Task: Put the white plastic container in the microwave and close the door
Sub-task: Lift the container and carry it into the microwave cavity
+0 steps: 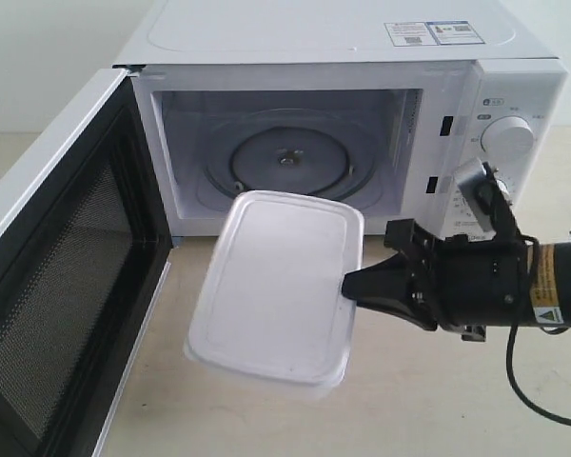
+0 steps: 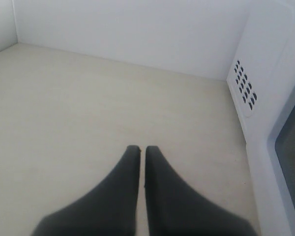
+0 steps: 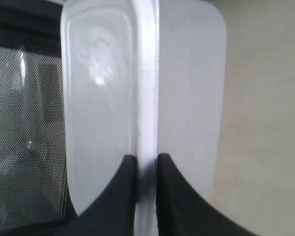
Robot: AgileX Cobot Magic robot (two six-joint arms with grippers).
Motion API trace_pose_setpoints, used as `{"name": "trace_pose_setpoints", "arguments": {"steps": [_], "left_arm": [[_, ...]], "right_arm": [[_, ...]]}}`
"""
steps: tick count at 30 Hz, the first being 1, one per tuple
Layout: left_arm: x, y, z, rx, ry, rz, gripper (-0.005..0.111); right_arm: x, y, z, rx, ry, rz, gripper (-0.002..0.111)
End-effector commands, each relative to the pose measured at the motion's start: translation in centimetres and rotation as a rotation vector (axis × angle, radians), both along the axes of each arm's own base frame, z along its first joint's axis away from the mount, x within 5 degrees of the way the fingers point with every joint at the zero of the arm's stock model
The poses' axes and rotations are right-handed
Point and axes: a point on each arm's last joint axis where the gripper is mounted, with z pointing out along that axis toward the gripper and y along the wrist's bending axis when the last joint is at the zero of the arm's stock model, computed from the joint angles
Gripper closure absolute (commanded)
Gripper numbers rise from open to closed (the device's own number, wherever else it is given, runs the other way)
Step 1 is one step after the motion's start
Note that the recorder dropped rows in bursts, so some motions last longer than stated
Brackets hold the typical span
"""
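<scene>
R tool [image 3: 146, 160] grips lidded container [image 1: 271, 286]; turntable [image 1: 257, 157] in microwave [image 1: 343, 38].

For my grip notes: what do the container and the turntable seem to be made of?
The container: probably plastic, milky and half-translucent, with a soft sheen. The turntable: seemingly clear glass, glossy; the hub shows through it.
</scene>
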Motion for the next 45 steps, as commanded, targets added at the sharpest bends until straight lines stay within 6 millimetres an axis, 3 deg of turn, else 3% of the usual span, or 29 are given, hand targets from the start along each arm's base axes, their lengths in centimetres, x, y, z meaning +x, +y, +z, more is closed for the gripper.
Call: {"name": "trace_pose_setpoints", "arguments": {"steps": [1, 11, 20, 34, 38, 45], "left_arm": [[0.0, 0.0, -0.1, 0.0, -0.001, -0.007, 0.102], [0.0, 0.0, -0.1, 0.0, -0.001, -0.007, 0.102], [0.0, 0.0, -0.1, 0.0, -0.001, -0.007, 0.102], [0.0, 0.0, -0.1, 0.0, -0.001, -0.007, 0.102], [0.0, 0.0, -0.1, 0.0, -0.001, -0.007, 0.102], [0.0, 0.0, -0.1, 0.001, -0.001, -0.006, 0.102]], "right_arm": [[0.4, -0.4, 1.0, 0.02, 0.004, -0.107, 0.108], [0.9, 2.1, 2.0, 0.032, -0.051, -0.143, 0.108], [2.0, 1.9, 2.9, 0.123, -0.027, -0.274, 0.108], [0.6, 5.8, 3.4, 0.226, -0.005, -0.551, 0.108], [0.3, 6.2, 3.1, 0.216, -0.005, -0.644, 0.108], [0.6, 7.8, 0.8, 0.277, -0.001, -0.706, 0.108]]}}
